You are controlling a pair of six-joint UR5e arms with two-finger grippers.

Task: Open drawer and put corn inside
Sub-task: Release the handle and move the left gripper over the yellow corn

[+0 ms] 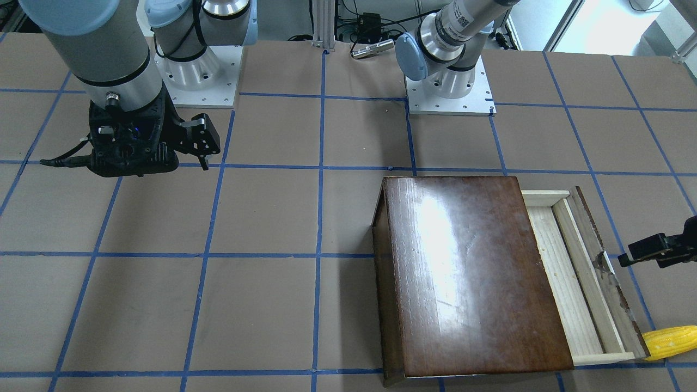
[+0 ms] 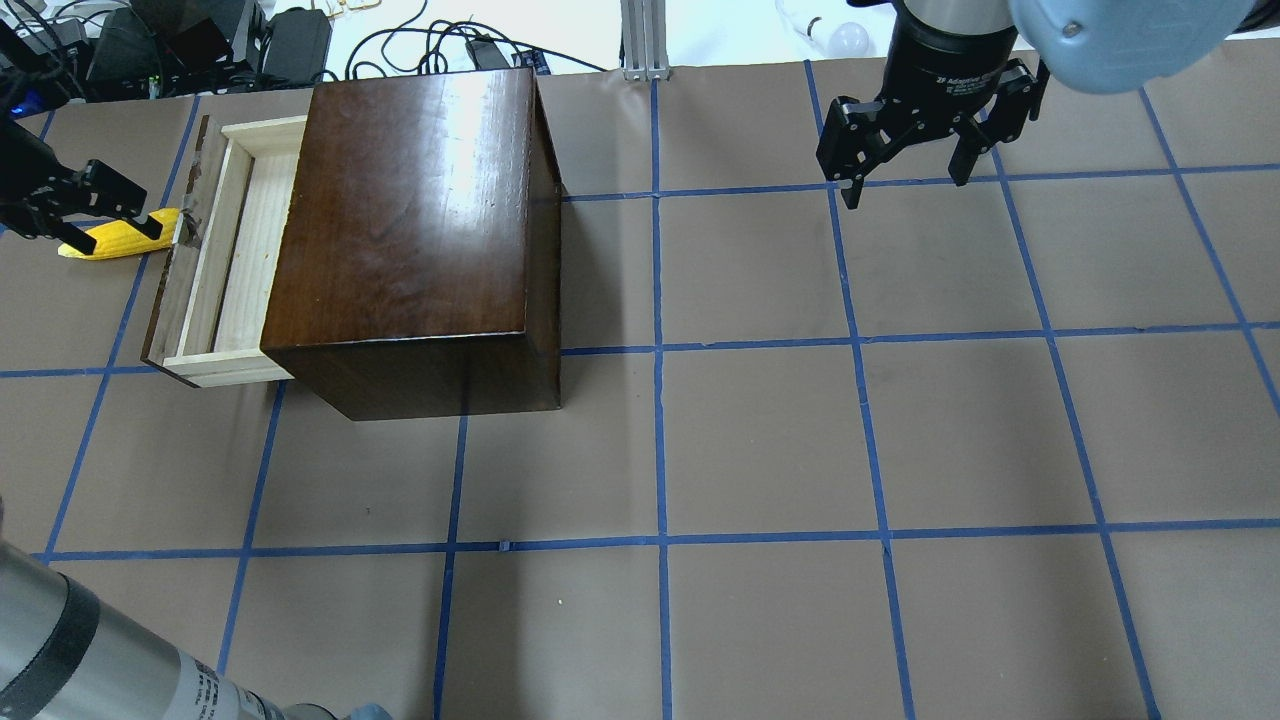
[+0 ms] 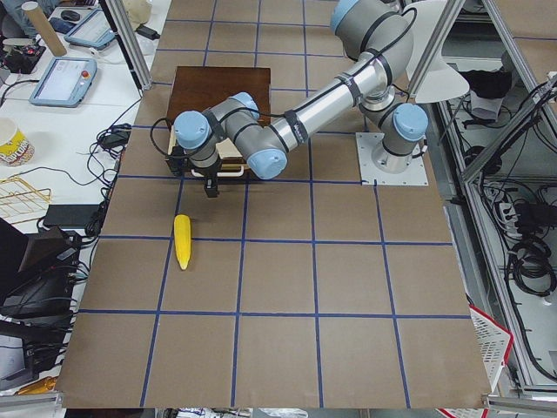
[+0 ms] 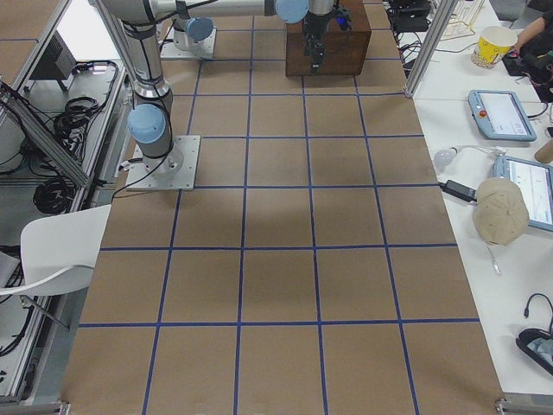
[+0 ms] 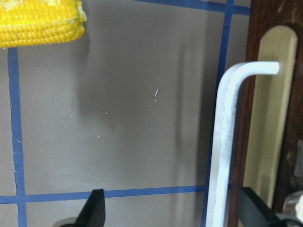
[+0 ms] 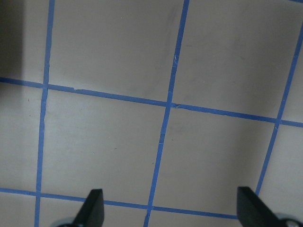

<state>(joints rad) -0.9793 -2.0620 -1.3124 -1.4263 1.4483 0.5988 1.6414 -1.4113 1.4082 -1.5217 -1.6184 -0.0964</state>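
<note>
The drawer [image 1: 566, 283] is pulled partly out of the glossy dark-brown box [image 1: 468, 272], its pale wood tray showing empty; it also shows in the overhead view [image 2: 225, 260]. The yellow corn [image 1: 670, 342] lies on the table just outside the drawer's front panel [image 1: 604, 272], and also shows in the overhead view [image 2: 100, 243]. My left gripper [image 2: 130, 210] hovers at that front panel, open. In the left wrist view the white handle [image 5: 222, 156] stands between the fingers [image 5: 92, 210], near the right one. My right gripper [image 2: 905, 185] is open and empty, far from the box.
The table is brown paper with a grid of blue tape [image 2: 660, 350]. Both arm bases [image 1: 449, 87] stand on the robot's side. Cables and equipment [image 2: 200, 45] lie past the table edge behind the box.
</note>
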